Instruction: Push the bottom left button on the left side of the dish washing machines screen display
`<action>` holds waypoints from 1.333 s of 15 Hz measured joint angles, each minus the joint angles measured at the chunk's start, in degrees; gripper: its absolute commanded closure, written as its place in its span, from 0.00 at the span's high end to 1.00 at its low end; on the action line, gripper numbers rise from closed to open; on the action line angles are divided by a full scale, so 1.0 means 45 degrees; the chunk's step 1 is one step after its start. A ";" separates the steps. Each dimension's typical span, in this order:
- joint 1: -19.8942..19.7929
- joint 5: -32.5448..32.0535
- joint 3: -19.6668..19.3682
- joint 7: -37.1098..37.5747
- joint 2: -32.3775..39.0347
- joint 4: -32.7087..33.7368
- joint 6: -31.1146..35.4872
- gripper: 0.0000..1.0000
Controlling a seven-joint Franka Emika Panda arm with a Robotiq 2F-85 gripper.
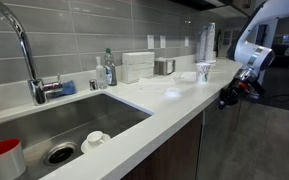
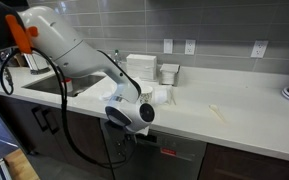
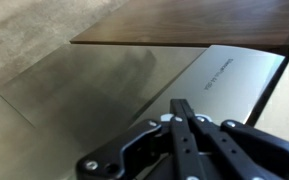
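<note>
The dish washing machine's grey metallic front panel (image 2: 179, 165) sits under the white counter, with a small red-lit spot (image 2: 168, 152) near its top edge. In the wrist view the panel (image 3: 229, 75) shows faint printed lettering. My gripper (image 2: 134, 138) hangs below the counter edge, right against the top of the panel. It also shows in an exterior view (image 1: 232, 95) off the counter's end. In the wrist view the fingers (image 3: 184, 108) are pressed together and empty, pointing at the panel. The buttons themselves cannot be made out.
A white counter (image 2: 199, 115) carries white containers (image 2: 142, 68) and a sink (image 1: 44, 125) with a chrome faucet (image 1: 29, 60). A white cup with a red inside (image 1: 2, 158) stands in the sink. Brown wooden cabinet doors (image 2: 249, 165) flank the machine. Black cable (image 2: 69, 135) loops down from the arm.
</note>
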 measured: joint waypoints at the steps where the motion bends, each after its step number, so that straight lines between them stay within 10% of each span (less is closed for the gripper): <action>1: 0.0000 0.0166 0.0013 -0.0027 0.0004 -0.0007 0.0006 0.04; 11: -0.0007 0.0698 -0.0026 -0.0783 0.0007 -0.0160 0.0148 0.04; 20: -0.0001 0.3369 -0.0020 -0.4665 -0.0458 -0.1404 0.1211 0.04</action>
